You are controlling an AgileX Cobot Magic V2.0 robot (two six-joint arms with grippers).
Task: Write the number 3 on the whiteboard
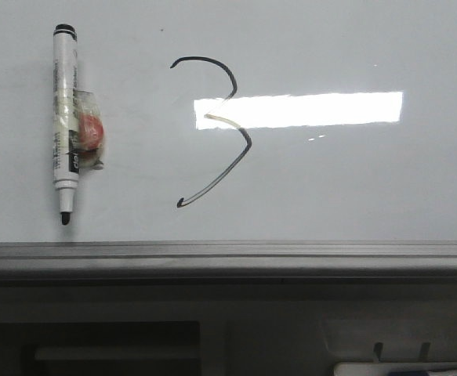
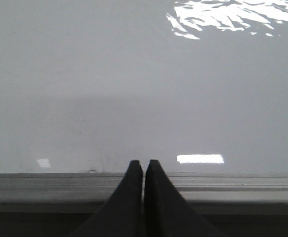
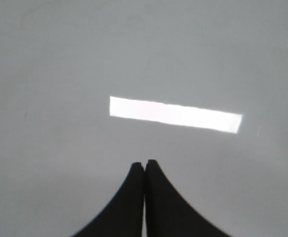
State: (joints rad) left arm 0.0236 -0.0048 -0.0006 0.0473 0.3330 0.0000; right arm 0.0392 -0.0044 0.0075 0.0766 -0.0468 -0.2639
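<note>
Now one number 3 (image 1: 216,129) on whiteboard (image 1: 353,180), one uncapped marker (image 1: 65,121) seemingly taped, left claw (image 2: 144,165) and right claw (image 3: 144,164) pressed together.

Front view: my way across the whiteboard (image 1: 369,188) is wide open on the right half, nothing lying there. At the left of the frame the marker (image 1: 64,125) lies with a taped red lump (image 1: 89,133) on its side, the only thing standing in my way. Along the bottom, the grey edge rail (image 1: 228,258) runs full width, a raised lip to clear.
</note>
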